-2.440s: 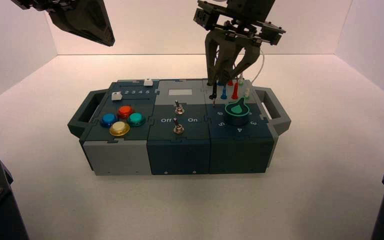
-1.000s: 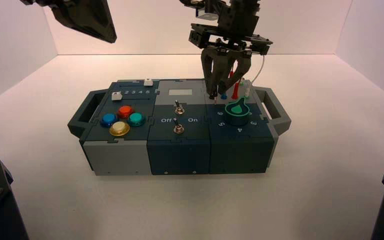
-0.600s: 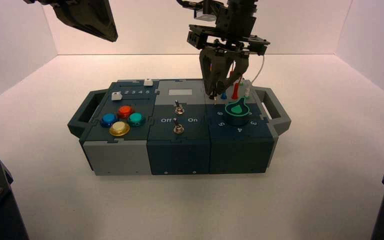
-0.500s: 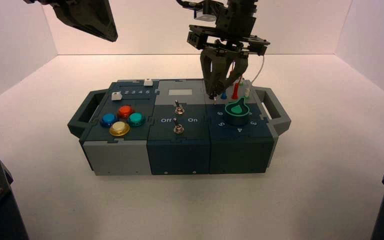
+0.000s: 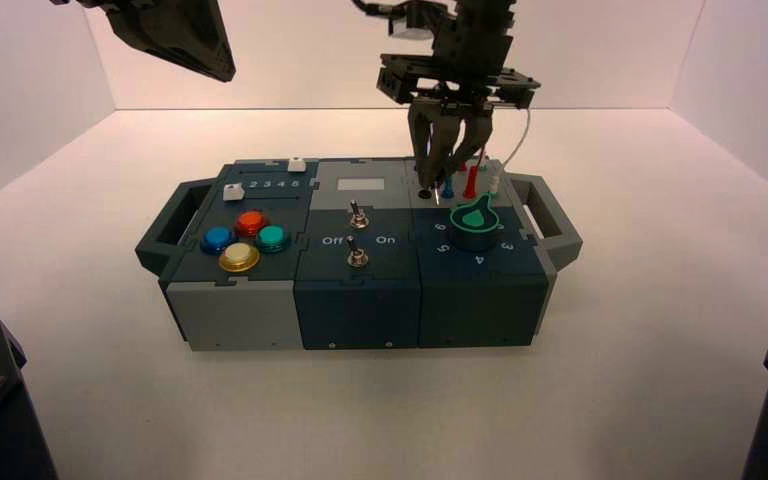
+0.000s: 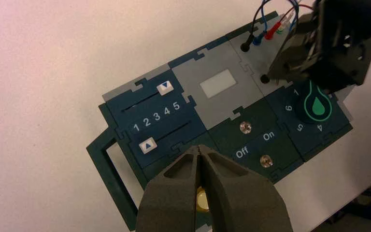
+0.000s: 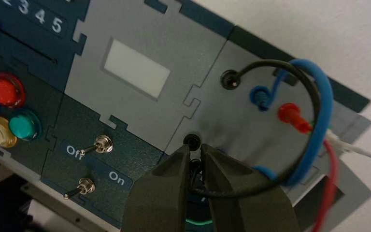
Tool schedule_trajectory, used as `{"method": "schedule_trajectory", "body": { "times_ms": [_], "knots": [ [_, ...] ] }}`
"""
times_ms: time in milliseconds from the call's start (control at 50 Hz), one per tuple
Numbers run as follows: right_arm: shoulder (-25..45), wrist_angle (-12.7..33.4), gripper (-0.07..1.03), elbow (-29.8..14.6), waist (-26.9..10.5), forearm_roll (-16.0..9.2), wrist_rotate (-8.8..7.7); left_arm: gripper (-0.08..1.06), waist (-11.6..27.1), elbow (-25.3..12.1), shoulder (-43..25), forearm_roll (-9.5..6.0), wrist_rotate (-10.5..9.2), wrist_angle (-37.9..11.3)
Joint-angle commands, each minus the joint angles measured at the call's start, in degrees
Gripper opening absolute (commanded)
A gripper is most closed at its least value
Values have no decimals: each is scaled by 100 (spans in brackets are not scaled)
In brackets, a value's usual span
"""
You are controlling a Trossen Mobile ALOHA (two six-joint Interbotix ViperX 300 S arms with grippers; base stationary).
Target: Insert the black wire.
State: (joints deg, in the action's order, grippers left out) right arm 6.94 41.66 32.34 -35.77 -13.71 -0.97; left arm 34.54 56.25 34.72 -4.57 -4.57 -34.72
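1. Black wire [image 7: 268, 63]: far end in its socket; near plug [image 7: 194, 167] out, right of the near black socket [image 7: 192, 141].
2. Right gripper [image 7: 195, 149]: clamped on that plug, above the box; it has shifted right, baring the socket, so realignment looks needed.
3. Left gripper [image 6: 199, 149]: idle, together, over the box's left.

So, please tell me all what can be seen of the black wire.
The black wire is thin, smooth and flexible-looking. One plug sits in the far black socket; from there it arches in a wide loop, running along the blue wire. Its other plug, metal-tipped, is between the right gripper's fingertips, outside the near black socket.
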Motion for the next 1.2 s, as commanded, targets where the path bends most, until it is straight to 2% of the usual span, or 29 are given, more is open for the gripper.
{"method": "schedule_trajectory", "body": {
  "times_ms": [20, 220, 480, 760, 1200],
  "knots": [
    [-352, -272, -2, 44, 9, -9, 9, -3, 18, -246, -26, 9, 9, -79],
    [-519, -747, -2, 369, -70, -70, 18, -3, 18, -299, -35, 0, 9, -167],
    [-563, -1222, -2, 545, -264, -141, 26, -3, 18, -272, -9, 0, 9, -176],
    [-598, -1283, -2, 519, -316, -132, 35, -3, 18, -255, 9, 9, 18, -220],
    [-606, -1345, -2, 527, -290, 18, 44, -3, 18, -272, 18, 9, 62, -220]
  ]
}}
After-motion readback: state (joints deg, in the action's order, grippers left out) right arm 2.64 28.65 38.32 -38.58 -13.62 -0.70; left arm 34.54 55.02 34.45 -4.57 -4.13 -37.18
